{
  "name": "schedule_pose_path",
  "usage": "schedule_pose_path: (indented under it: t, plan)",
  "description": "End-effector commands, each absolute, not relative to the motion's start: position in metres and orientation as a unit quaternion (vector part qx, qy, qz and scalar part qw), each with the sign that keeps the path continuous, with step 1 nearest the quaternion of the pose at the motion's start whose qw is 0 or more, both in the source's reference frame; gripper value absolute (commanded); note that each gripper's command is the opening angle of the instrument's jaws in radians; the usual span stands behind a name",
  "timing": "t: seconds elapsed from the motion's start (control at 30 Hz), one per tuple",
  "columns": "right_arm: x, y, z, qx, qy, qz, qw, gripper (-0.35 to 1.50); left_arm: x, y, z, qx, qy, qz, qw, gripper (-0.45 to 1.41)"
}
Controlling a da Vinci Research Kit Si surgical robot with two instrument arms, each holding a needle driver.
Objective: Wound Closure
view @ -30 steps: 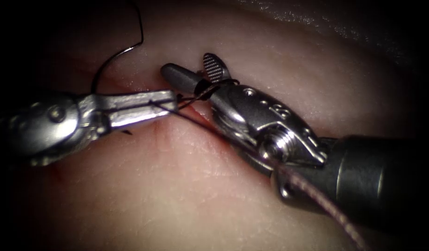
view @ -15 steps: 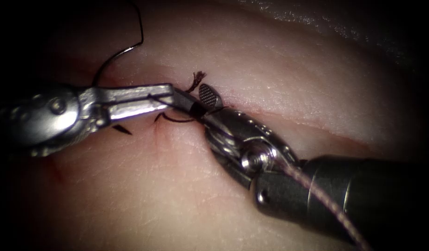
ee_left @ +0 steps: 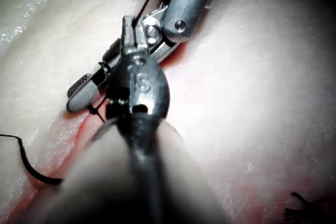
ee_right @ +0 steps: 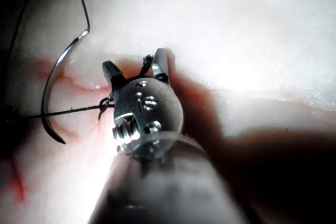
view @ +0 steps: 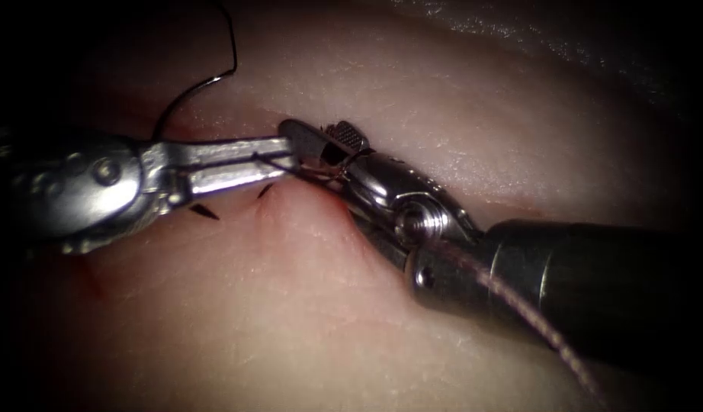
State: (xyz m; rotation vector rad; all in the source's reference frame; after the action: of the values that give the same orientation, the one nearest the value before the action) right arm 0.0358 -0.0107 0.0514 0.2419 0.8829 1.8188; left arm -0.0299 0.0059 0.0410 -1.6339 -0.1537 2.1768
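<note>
Endoscope view: my left hand (view: 279, 156) comes in level from the left, its jaws pressed together on the thread (view: 269, 160) right at the cut (view: 443, 187). My right hand (view: 321, 145) meets it tip to tip from the right with its jaws apart, the ribbed one uppermost, and thread runs between them; I judge they straddle the strand rather than clamp it. The tissue (view: 290, 305) is puckered up into a small ridge just beneath the two tips, which reads to me as tension on the stitch. One short dark thread end lies on the near side of the cut.

Left wrist view: the right hand (ee_left: 86, 90) shows its gap plainly, ribbed face outward, beside my own left hand (ee_left: 113, 100) (seen from behind).

Right wrist view: the needle (ee_right: 55, 85) lies free on the tissue, across the line of the cut, held by neither hand and not in the tissue, parked well clear of the knot (ee_right: 103, 106), from which a taut strand runs off.
</note>
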Motion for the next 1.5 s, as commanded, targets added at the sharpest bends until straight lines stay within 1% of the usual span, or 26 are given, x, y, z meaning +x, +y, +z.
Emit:
schedule_pose_path:
  t: [0.03,0.13,0.17,0.23,0.27,0.43,0.73,0.77,1.0,1.2,1.5]
  plan:
    - [0.0369,-0.011,0.052,0.103,0.37,0.759,0.525,0.71,-0.0304,0.006,0.041,-0.587,-0.054,0.782,0.204,-0.45]
    - [0.0375,-0.011,0.052,0.108,0.369,0.758,0.526,0.56,-0.0304,0.005,0.041,-0.587,-0.053,0.782,0.203,-0.45]
    - [0.0376,-0.011,0.052,0.109,0.369,0.758,0.526,0.42,-0.0304,0.005,0.041,-0.587,-0.053,0.782,0.203,-0.45]
    - [0.0377,-0.011,0.051,0.114,0.367,0.757,0.528,-0.13,-0.0303,0.005,0.041,-0.587,-0.054,0.782,0.203,-0.45]
    - [0.0378,-0.011,0.051,0.116,0.364,0.757,0.53,-0.35,-0.0303,0.005,0.041,-0.587,-0.052,0.782,0.201,-0.45]
    - [0.038,-0.011,0.049,0.116,0.356,0.764,0.526,-0.35,-0.0298,0.006,0.042,-0.586,-0.052,0.783,0.2,-0.45]
    - [0.039,-0.008,0.043,0.045,0.414,0.698,0.583,-0.35,-0.0276,0.009,0.044,-0.559,-0.04,0.801,0.21,-0.45]
    - [0.0394,-0.008,0.042,0.031,0.421,0.68,0.599,-0.35,-0.0269,0.01,0.045,-0.547,-0.037,0.809,0.213,-0.45]
    - [0.0398,-0.009,0.042,0.016,0.425,0.665,0.614,-0.35,-0.0249,0.016,0.05,-0.506,-0.023,0.832,0.225,-0.45]
    - [0.0396,-0.01,0.043,0.013,0.426,0.657,0.622,-0.35,-0.0256,0.017,0.054,-0.478,-0.032,0.847,0.232,-0.45]
    - [0.0399,-0.011,0.043,0.019,0.423,0.641,0.64,-0.35,-0.0284,0.021,0.058,-0.47,-0.034,0.85,0.235,-0.45]
